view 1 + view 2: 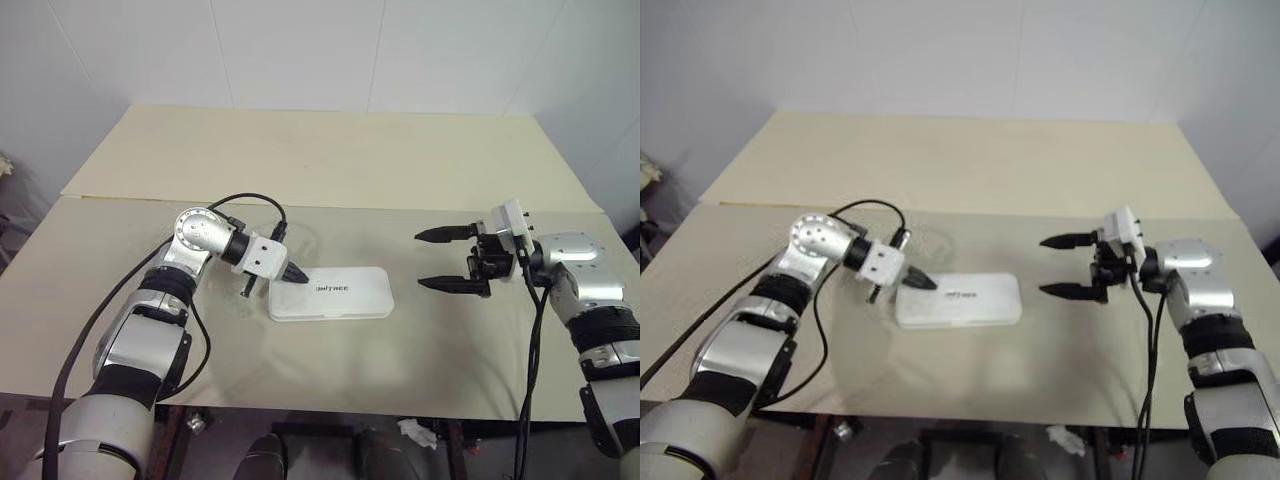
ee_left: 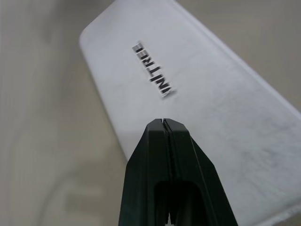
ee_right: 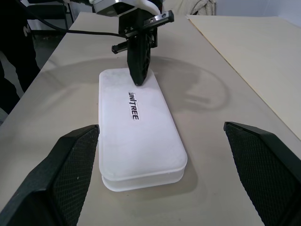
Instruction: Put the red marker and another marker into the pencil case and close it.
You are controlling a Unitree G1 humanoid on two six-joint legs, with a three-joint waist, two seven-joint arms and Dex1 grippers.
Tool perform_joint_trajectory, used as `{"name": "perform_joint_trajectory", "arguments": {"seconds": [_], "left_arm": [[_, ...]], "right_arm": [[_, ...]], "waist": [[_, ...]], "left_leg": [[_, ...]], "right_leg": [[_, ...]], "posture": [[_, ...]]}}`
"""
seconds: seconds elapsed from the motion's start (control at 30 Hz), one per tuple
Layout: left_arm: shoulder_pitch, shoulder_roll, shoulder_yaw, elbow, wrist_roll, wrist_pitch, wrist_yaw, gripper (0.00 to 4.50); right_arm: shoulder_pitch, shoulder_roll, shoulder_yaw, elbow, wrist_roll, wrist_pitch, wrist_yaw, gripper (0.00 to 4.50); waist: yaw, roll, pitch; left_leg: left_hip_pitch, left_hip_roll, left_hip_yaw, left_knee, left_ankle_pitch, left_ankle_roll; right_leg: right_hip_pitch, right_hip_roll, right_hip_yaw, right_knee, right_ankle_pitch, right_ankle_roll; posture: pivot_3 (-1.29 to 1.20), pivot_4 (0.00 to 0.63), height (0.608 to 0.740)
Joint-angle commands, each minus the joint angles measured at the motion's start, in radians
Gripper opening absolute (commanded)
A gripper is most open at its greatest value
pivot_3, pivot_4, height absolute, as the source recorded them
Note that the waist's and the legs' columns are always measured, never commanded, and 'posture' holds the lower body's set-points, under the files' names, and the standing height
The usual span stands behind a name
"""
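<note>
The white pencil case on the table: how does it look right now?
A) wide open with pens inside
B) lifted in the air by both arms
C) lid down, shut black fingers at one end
C: the pencil case lies flat, lid down, with the left gripper shut at its end.

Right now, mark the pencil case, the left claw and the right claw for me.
pencil case [image 1: 345,300]: left eye view, middle of the closed white lid.
left claw [image 1: 298,275]: left eye view, shut black tips at the lid's left end.
right claw [image 1: 438,259]: left eye view, gap midway between its open tips.
</note>
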Motion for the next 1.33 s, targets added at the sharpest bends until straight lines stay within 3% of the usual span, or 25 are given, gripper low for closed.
{"name": "perform_joint_trajectory", "arguments": {"seconds": [0.03,0.3,0.4,0.8,1.13,1.33], "left_arm": [[0.016,0.02,0.048,-0.016,-0.028,0.028,0.064,0.03],[0.134,0.031,0.201,-0.204,-0.222,0.174,0.061,0.03],[0.258,0.058,0.269,-0.375,-0.32,0.251,0.068,0.58],[0.652,0.226,0.418,-0.911,-0.6,0.598,0.011,4.48],[0.78,0.276,0.58,-1.052,-0.738,0.77,0.087,4.48],[0.837,0.293,0.59,-1.1,-0.703,0.784,0.094,4.48]], "right_arm": [[-0.038,0.007,-0.025,0.012,0.004,-0.023,0.065,4.5],[-0.059,0.027,-0.026,0.037,-0.005,-0.029,0.065,4.5],[-0.072,0.05,-0.03,0.055,-0.02,-0.035,0.065,4.5],[-0.124,0.06,-0.027,0.127,-0.036,-0.039,0.065,4.5],[-0.163,0.072,-0.067,0.193,-0.063,-0.048,0.065,4.5],[-0.14,0.111,-0.106,0.15,-0.061,-0.032,0.065,4.5]], "waist": [[-0.001,0.0,0.0],[-0.004,0.0,0.0],[-0.014,0.0,0.0],[-0.023,0.001,0.001],[-0.018,0.002,0.001],[-0.021,0.002,0.001]], "left_leg": [[0.0,0.0,0.0,0.0,0.0,0.0],[-0.008,0.0,0.0,-0.002,0.0,0.0],[-0.008,0.001,0.001,-0.003,0.0,0.0],[-0.005,0.003,0.002,-0.003,0.0,0.0],[-0.005,0.003,0.001,-0.003,0.0,0.0],[-0.005,0.002,0.001,-0.004,0.0,0.0]], "right_leg": [[0.0,0.0,0.0,0.0,0.0,0.0],[-0.009,-0.001,0.0,-0.001,0.0,0.0],[-0.01,-0.001,0.002,-0.001,0.0,0.0],[-0.008,-0.002,0.003,0.0,0.0,-0.001],[-0.006,-0.004,0.001,-0.003,-0.001,-0.001],[-0.006,-0.004,0.002,-0.003,-0.001,-0.001]], "posture": [[0.0,0.15,0.74],[0.0,0.15,0.74],[0.0,0.15,0.74],[0.0,0.15,0.74],[0.0,0.15,0.74],[0.0,0.15,0.74]]}}
